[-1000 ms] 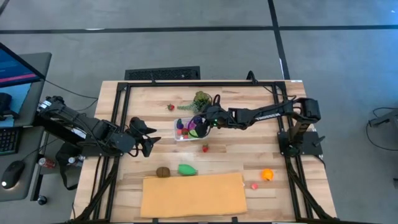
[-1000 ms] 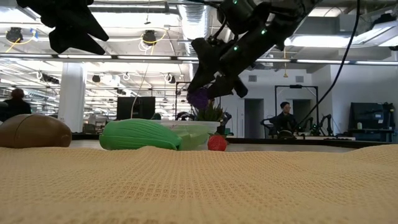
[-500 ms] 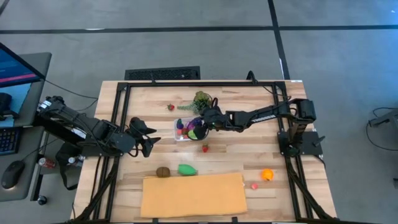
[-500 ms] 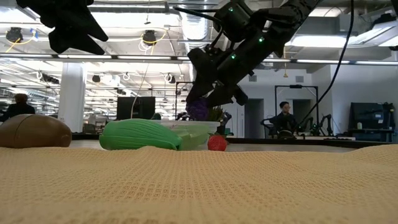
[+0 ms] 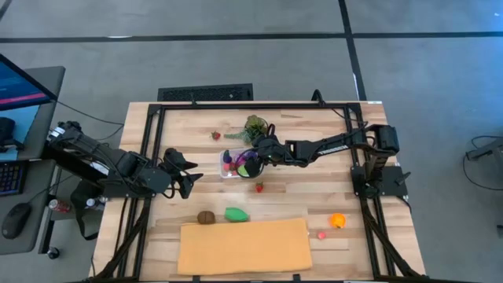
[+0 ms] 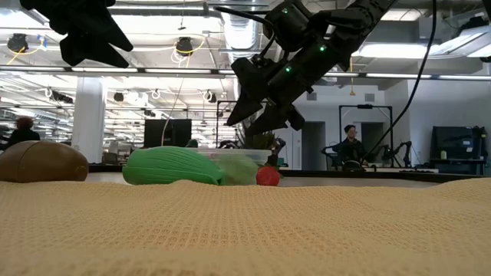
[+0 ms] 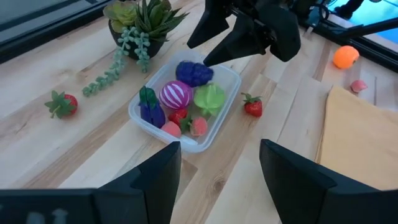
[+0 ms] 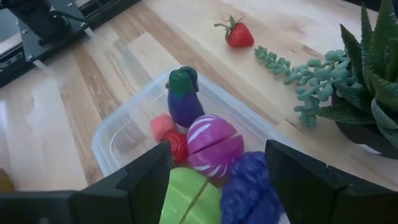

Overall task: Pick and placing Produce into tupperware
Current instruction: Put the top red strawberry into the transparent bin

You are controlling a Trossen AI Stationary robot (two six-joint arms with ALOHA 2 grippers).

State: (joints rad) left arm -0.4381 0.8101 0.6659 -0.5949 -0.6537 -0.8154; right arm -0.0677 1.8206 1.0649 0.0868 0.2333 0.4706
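7 glossy plastic produce [image 7: 186, 102] pieces fill clear round-cornered tupperware [image 7: 138, 119].

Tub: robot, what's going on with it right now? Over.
Right gripper open above tub, grapes dropped in. Left gripper open, waiting beside it. Strawberry loose by tub; nothing in the way.

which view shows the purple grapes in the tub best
The left wrist view: the purple grapes lie in the tub unobstructed, just below the right hand. The right wrist view shows them cut off at the frame edge. In the high view they are a speck under the arm; the low view hides them.
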